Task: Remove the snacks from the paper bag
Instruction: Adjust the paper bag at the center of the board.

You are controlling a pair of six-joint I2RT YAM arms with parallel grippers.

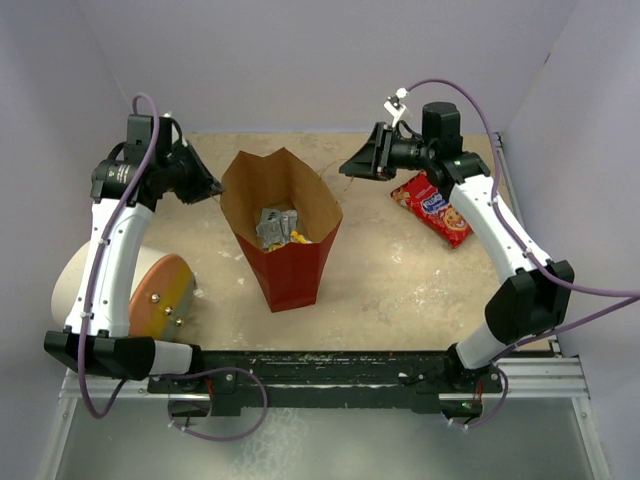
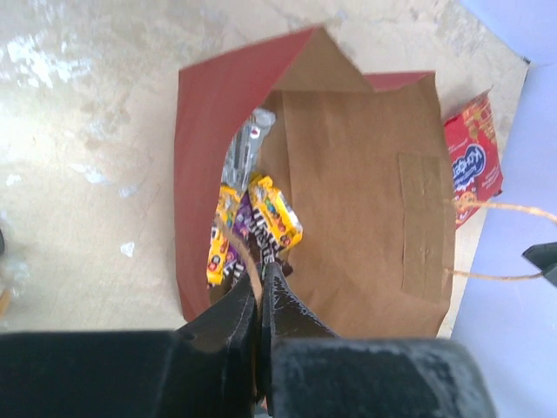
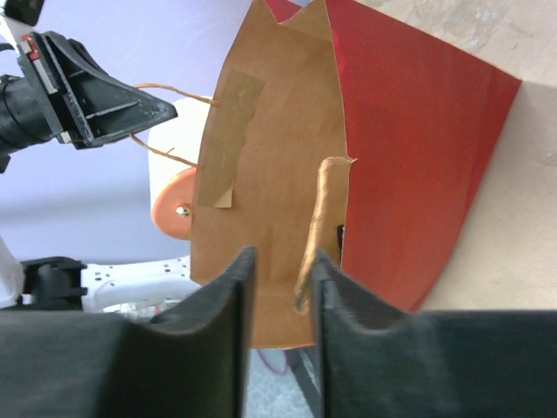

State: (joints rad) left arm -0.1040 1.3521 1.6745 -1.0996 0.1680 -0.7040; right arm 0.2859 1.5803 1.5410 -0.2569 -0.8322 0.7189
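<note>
The paper bag [image 1: 292, 275] stands open in the middle of the table, red outside and brown inside. A silver-grey packet [image 1: 275, 225] and a yellow-orange packet [image 1: 298, 238] lie inside it. The left wrist view shows the bag [image 2: 365, 174] holding the silver packet [image 2: 245, 144], yellow-orange packets [image 2: 277, 209] and a purple one [image 2: 252, 231]. My left gripper [image 1: 214, 188] [image 2: 259, 274] is shut on the bag's left string handle. My right gripper [image 1: 345, 168] [image 3: 280, 257] is open at the bag's right rim [image 3: 313, 226], around the string handle [image 2: 496, 209]. The red cookie bag [image 1: 432, 208] lies on the table to the right.
A white cylinder with an orange end [image 1: 150, 290] lies at the near left, close to the left arm. Lavender walls close in the table at the back and on both sides. A black rail [image 1: 320, 365] runs along the near edge.
</note>
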